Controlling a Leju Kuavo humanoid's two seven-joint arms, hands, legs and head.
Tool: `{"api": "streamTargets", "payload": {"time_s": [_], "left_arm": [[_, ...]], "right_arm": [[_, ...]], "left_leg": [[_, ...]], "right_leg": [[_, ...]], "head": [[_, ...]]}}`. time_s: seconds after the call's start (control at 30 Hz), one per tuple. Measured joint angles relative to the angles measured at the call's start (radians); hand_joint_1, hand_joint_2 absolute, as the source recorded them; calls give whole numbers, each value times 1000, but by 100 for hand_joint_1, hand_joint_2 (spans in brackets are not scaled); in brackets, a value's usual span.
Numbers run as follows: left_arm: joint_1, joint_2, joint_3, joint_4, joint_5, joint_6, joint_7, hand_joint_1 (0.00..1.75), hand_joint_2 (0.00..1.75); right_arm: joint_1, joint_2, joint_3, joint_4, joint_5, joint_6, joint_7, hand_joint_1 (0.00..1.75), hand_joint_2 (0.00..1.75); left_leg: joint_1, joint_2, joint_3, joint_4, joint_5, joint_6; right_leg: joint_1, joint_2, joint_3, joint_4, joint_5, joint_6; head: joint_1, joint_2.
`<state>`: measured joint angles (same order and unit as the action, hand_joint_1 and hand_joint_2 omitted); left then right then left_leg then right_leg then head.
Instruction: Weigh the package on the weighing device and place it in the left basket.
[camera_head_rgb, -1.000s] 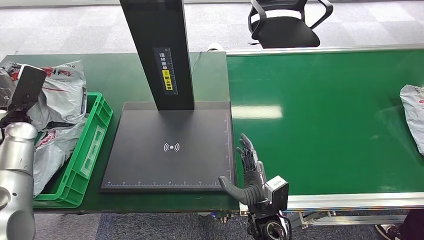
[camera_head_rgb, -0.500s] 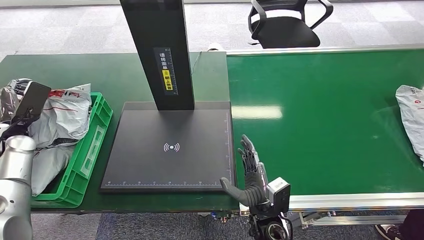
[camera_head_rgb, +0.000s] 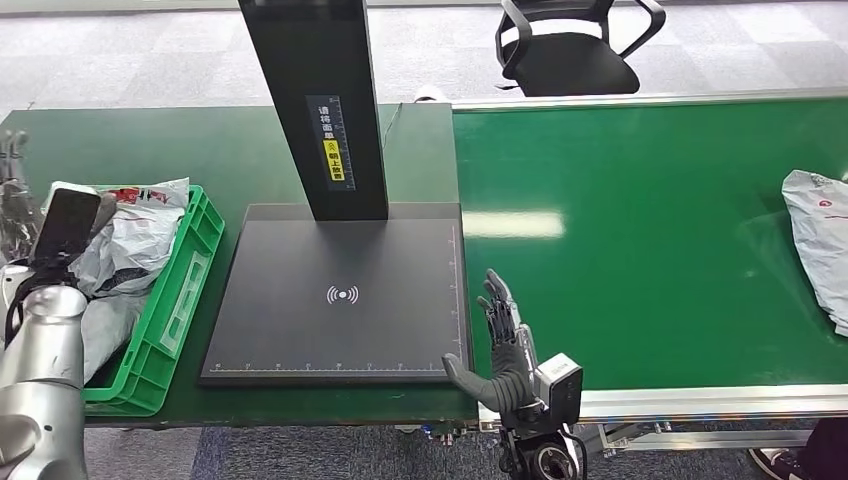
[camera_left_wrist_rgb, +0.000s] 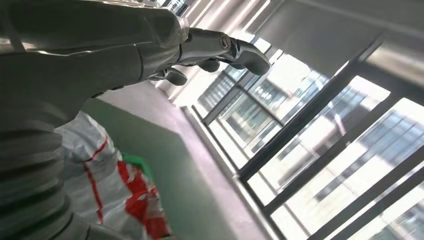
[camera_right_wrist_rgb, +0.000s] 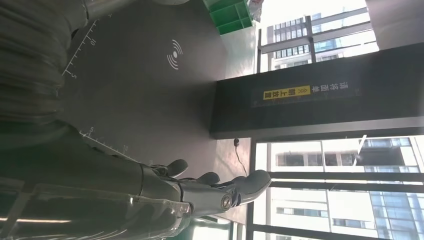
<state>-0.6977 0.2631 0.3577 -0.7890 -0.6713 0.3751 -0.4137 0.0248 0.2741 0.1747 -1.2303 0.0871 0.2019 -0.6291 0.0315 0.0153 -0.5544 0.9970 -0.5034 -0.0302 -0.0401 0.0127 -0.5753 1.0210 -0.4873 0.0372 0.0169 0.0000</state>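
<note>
1. Left hand (camera_left_wrist_rgb: 220, 47) is spread, empty, above the package (camera_head_rgb: 120, 245) in the basket (camera_head_rgb: 185, 290) at nine o'clock.
2. Right hand (camera_head_rgb: 500, 345) is spread, idle, at the scale's (camera_head_rgb: 340, 300) four o'clock.
3. The heaped package may slide out.

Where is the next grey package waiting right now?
In the head view, the grey plastic package lies at the far right edge of the green conveyor belt, well right of the black weighing platform.

Green basket (camera_head_rgb: 172, 300), black scale (camera_head_rgb: 340, 300), grey-white red-printed package (camera_head_rgb: 135, 235)
</note>
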Motion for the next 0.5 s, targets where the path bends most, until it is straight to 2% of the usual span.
{"api": "streamTargets", "payload": {"time_s": [0.13, 0.27, 0.4, 0.5], "left_arm": [[177, -76, 2, -290, 202, 105, -138, 0, 175], [406, -175, -51, -591, 299, 216, -243, 0, 175], [586, -272, -167, -784, 295, 219, -257, 0, 175], [654, -315, -242, -850, 291, 211, -256, 0, 175]], "right_arm": [[1, 2, -1, 0, 0, -18, 2, 0, 175], [1, 3, -2, 0, -6, -51, 3, 0, 0], [6, 4, -6, -8, -3, -97, 6, 0, 0], [13, 5, -10, -18, 1, -108, 8, 0, 0]], "left_leg": [[-1, 2, 0, 0, -2, -1], [-1, 2, 0, 0, -3, -1], [-2, 1, 0, 0, -4, 0], [-1, 1, 1, 0, -4, 0]], "right_leg": [[-1, 2, 0, -1, 0, 0], [-1, 2, -1, -1, -1, 0], [-2, 2, 0, -2, -1, 1], [-2, 2, 1, -2, -1, 1]], "head": [[0, 0], [0, 0], [0, 0], [0, 0]]}}
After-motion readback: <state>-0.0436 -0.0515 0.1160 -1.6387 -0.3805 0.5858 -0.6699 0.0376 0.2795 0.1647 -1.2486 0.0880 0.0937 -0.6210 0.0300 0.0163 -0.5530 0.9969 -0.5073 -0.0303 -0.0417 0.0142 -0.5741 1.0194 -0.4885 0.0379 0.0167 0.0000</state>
